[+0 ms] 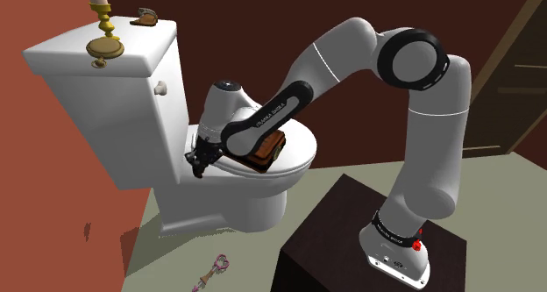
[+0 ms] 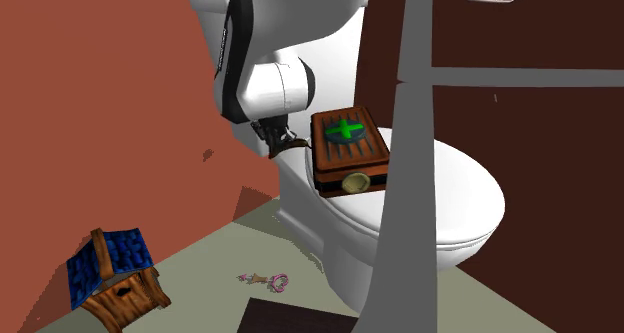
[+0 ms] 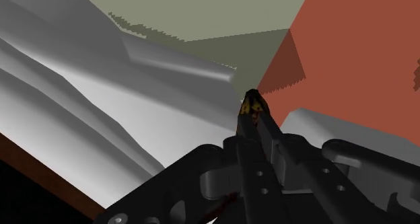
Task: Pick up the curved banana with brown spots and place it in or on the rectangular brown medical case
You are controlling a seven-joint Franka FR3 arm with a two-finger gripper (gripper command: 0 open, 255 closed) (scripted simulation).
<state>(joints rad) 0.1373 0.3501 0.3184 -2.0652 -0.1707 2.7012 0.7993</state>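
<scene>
- Gripper (image 3: 256,124): the two black fingers stand close together, clamped on a small yellow-and-dark end that pokes out past their tips. I judge this to be the banana (image 3: 251,107). Little of it shows, so its curve and spots cannot be confirmed.
- Location of the banana: in the gripper, off any surface. It hangs beside the toilet (image 1: 105,80) at the shoulder view's left edge of the closed lid, close to the tank.
- Gripper (image 1: 200,161) attitude: the wrist is bent over and the wrist view looks along the toilet's white flank toward the floor and the red wall. The fingers therefore point down and outward, away from the target.
- Medical case (image 2: 348,151): a brown rectangular box with a green cross on top and a round brass clasp. It lies flat on the toilet lid, just beside the gripper (image 2: 278,141) in the second exterior view. Its flat, level top offers a ready resting place.
- Judgement: the grasp looks made and the carry short. The wrist would need to rise and swing over the medical case (image 1: 266,150) before release.
- Risk: the hold sits near one end, so the fruit could pivot or roll off the case top.
- Bystanders: a brass candlestick (image 1: 103,45) on the tank and a blue-roofed birdhouse (image 2: 112,279) on the floor, both well apart from the route.
</scene>
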